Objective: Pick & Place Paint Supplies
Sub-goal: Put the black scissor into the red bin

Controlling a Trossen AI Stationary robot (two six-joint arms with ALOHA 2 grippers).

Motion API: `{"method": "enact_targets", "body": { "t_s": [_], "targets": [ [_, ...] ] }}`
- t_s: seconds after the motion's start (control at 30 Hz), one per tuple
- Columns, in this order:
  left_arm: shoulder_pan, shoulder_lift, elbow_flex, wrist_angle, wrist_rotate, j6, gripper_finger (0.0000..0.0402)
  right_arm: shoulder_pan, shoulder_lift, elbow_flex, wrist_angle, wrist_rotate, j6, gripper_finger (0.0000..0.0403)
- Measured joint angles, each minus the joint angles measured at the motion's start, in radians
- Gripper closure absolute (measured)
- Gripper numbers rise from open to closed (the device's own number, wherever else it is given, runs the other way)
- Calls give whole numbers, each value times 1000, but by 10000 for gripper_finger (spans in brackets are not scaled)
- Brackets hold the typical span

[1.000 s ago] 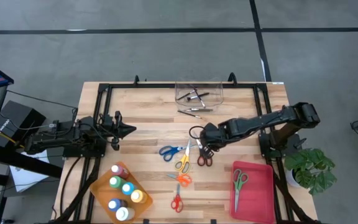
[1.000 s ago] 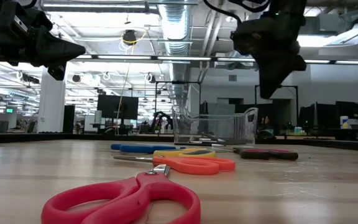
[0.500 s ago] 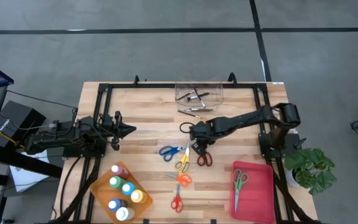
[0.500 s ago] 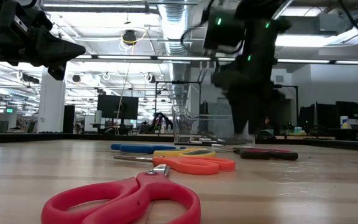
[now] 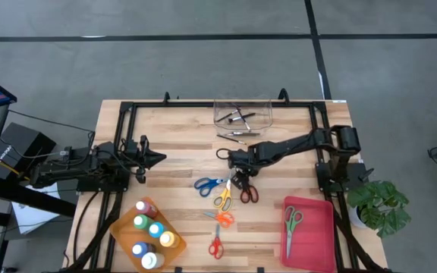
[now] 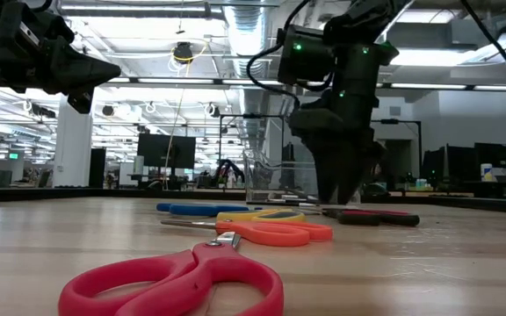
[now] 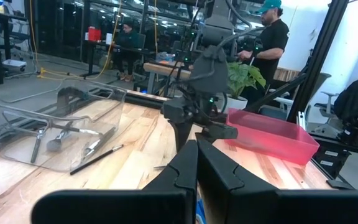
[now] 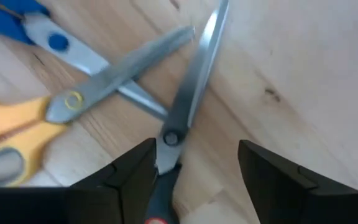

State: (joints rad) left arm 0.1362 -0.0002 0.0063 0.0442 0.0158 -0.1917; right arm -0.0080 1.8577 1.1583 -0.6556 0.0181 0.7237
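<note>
Several scissors lie flat on the wooden table: blue (image 5: pixel 207 184), yellow (image 5: pixel 223 198), dark red (image 5: pixel 248 194), orange (image 5: pixel 222 218) and red (image 5: pixel 215 247). My right gripper (image 5: pixel 238 177) points down, open, just above the dark red scissors. In the right wrist view their pivot (image 8: pixel 169 138) lies between the fingers, close to one of them (image 8: pixel 135 171); I cannot tell whether it touches. Paint bottles (image 5: pixel 149 233) stand in an orange tray at the near left. Brushes lie in a clear box (image 5: pixel 241 112) and beside it (image 5: pixel 237 136). My left gripper (image 5: pixel 158 158) waits shut at the left.
A pink tray (image 5: pixel 317 241) at the near right holds green scissors (image 5: pixel 291 221). A potted plant (image 5: pixel 381 205) stands off the table's right edge. Black rails (image 5: pixel 127 129) frame the tabletop. A person (image 7: pixel 272 37) stands in the room behind the table.
My right gripper has come down from well above the table and a little toward the left edge, ending low over the dark red scissors. Its fingers have opened on the way. The scissors have stayed where they lay.
</note>
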Motion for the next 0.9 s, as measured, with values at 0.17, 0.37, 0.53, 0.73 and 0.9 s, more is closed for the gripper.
{"method": "enact_targets", "body": {
  "t_s": [0.17,0.37,0.53,0.73,0.9],
  "targets": [
    [0,0,0,1,0,0,401,-13,-14,2,11,-31,-28,179],
    [0,0,0,0,0,0,402,25,-13,0,-116,-98,-18,179],
    [0,0,0,1,0,0,402,63,-53,0,-185,-88,25,179],
    [0,0,0,-1,0,0,402,133,-78,0,-197,-80,87,180],
    [0,0,0,1,0,0,401,181,-30,-12,-196,-70,119,194]
  ]
}}
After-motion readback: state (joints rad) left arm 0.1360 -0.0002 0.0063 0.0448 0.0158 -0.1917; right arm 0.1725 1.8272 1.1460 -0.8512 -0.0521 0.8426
